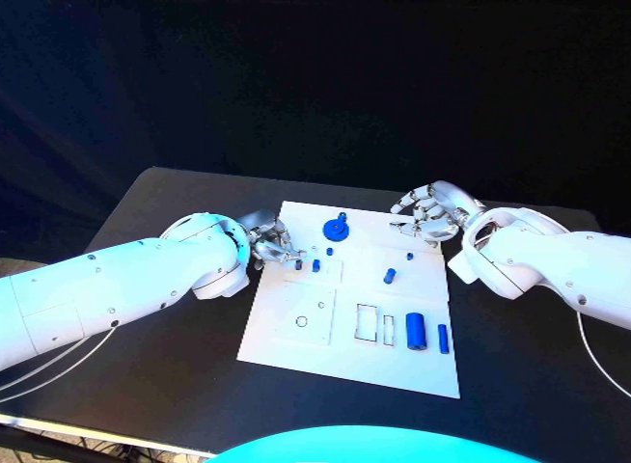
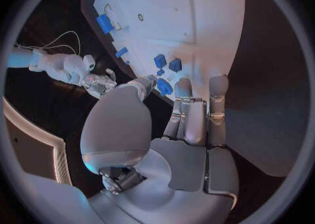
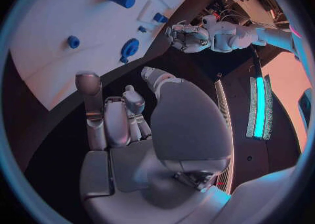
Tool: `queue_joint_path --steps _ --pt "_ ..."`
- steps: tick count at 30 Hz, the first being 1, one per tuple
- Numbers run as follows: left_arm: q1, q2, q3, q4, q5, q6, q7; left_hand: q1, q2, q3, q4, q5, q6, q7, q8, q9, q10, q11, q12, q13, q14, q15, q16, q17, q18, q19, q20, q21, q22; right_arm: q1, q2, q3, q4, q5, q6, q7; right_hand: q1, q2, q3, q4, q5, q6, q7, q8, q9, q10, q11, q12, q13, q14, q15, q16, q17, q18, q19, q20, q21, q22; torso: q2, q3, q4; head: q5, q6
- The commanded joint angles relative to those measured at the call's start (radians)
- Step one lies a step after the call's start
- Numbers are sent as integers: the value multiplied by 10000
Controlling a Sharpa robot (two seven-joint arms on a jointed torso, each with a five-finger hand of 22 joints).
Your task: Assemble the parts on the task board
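Task board point(image 1: 346, 328) seems unlabelled; no legible writing.

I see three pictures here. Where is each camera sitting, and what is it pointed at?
Head view: on the robot's head, looking down at the task board; both white arms enter, left hand and right hand at the board's far end.
Left wrist view: behind the left hand, facing the board.
Right wrist view: behind the right hand, facing the board.
Shared: both wrist views show the board; each shows the other hand.
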Motion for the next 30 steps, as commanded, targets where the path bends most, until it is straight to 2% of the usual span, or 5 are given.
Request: queue_joint_path --steps 1,10,13,16,30 --pt "-54 52 3 11 -231 -261 84 122 34 -102 4 -21 14 -60 141 30 -67 -48 59 -23 -3 47 -14 -14 198 25 65 -69 -7 -12 -5 1 21 -35 35 96 -39 23 22 63 27 -45 1 35 -9 36 -18 -10 -2 99 -74 -61 10 110 87 9 -67 -14 2 5 -4 -3 -7" --pt "-182 213 -46 -164 -201 -192 -6 182 137 -238 3 -7 38 -117 482 97 -82 -96 102 -63 3 9 6 -8 194 54 39 -64 13 -22 -10 1 24 -35 35 97 -32 25 24 59 42 -50 1 36 -11 42 -18 -2 6 99 -75 -64 9 111 88 8 -77 -17 8 7 -6 -15 -16" --pt "-213 258 -56 -229 -208 -167 -39 306 209 -297 2 7 91 -198 895 208 -90 -159 145 -101 6 -44 21 -12 190 79 4 -56 33 -23 -10 1 25 -35 34 97 -31 24 24 58 42 -50 1 36 -12 41 -18 -4 4 99 -75 -64 10 112 86 8 -83 -21 6 7 -5 -19 -20" --pt "-234 306 -68 -304 -216 -145 -58 367 241 -314 -2 15 68 -236 1095 269 -95 -194 164 -124 14 -71 38 3 184 102 -17 -42 60 -24 -13 1 25 -35 32 97 -31 24 24 58 42 -50 1 36 -12 41 -18 -4 4 99 -75 -64 10 112 86 8 -83 -21 1 5 -6 -22 -22" --pt "-296 507 -98 -651 -321 -12 -99 537 296 -260 -14 29 0 -280 1317 312 -89 -237 198 -152 43 -108 80 58 169 159 -48 6 135 -30 -18 1 27 -35 32 97 -31 24 24 58 42 -50 1 36 -12 41 -18 -4 4 99 -75 -64 10 112 86 8 -83 -21 5 5 -5 -40 -26"
